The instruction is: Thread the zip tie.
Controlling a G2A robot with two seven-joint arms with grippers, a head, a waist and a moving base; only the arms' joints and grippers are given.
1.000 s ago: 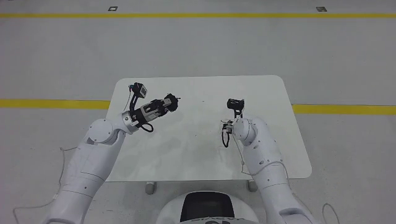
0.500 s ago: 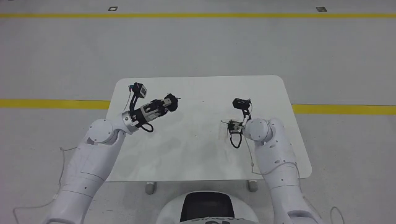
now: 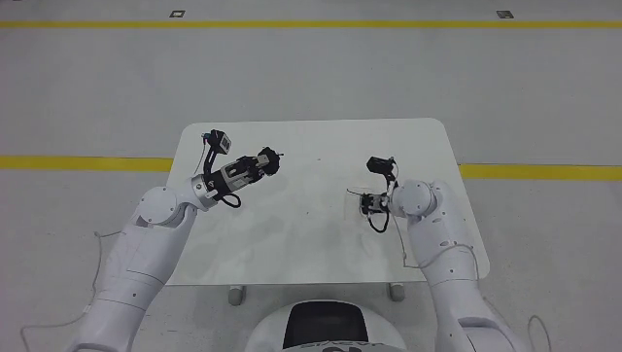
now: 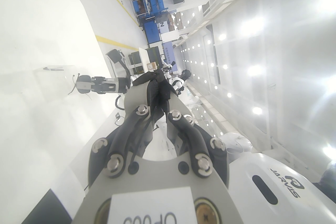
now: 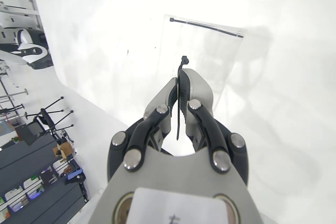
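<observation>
Grey floor [image 3: 311, 70] with yellow lines surrounds your white worktop [image 3: 292, 245]. Seen from above, your left hand [image 3: 272, 159] hangs over the worktop at about 10 o'clock from its middle. Your right hand [image 3: 358, 198] is at about 3 o'clock, nearer the middle, and the two are well apart.

On the left wrist camera, your left hand [image 4: 157, 78] has its pads pressed together. You cannot tell whether anything is pinched between them.

A clear block [image 5: 199, 51] stands on the worktop just past your right hand's [image 5: 179, 78] tips. The left wrist camera shows it too [image 4: 56, 72], beside your right hand [image 4: 84, 83].

Your right hand is closed on the black zip tie [image 5: 179, 104]. Its head pokes out beyond the tips, toward the block, and its tail runs back between the fingers [image 5: 194, 83] toward the palm. From the left wrist you see that tie [image 4: 74, 83] sticking out of the right hand.

A second tie [image 5: 206, 25] lies flat along the block's far edge, apart from the held one.
</observation>
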